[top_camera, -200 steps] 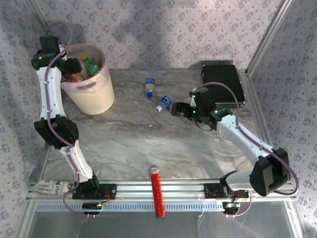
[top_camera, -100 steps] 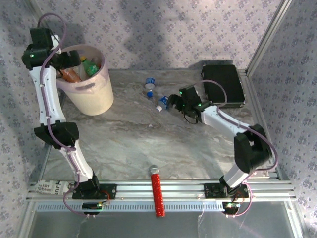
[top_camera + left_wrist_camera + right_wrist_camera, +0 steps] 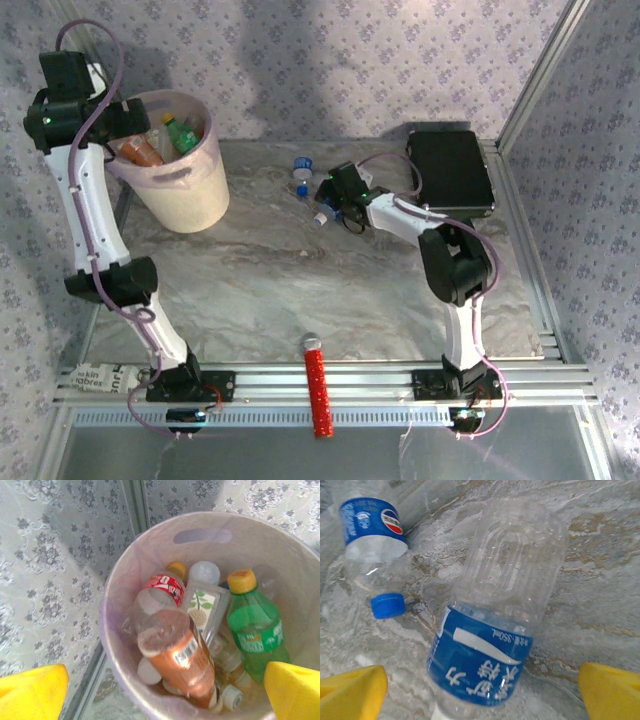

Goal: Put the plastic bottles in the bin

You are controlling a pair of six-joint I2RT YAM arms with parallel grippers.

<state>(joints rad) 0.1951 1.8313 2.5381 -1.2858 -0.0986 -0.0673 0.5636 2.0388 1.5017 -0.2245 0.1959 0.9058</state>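
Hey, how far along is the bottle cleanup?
Done: several bottles sit in the bin, including a green bottle and an orange bottle. In hand: nothing; left fingers open above the bin, right fingers open flanking a blue-labelled bottle. Left: that bottle and a second bottle beside it on the table.

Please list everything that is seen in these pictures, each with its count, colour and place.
bin: one, pale pink, far left of table
bottles in bin: several, count unclear; one green, one orange
bottles on table: two, clear with blue labels, far middle; the second has a blue cap
black case: one, far right
red cylinder: one, grey tip, near edge
table: one, marbled
left hand: open, above bin
right hand: open, above one table bottle
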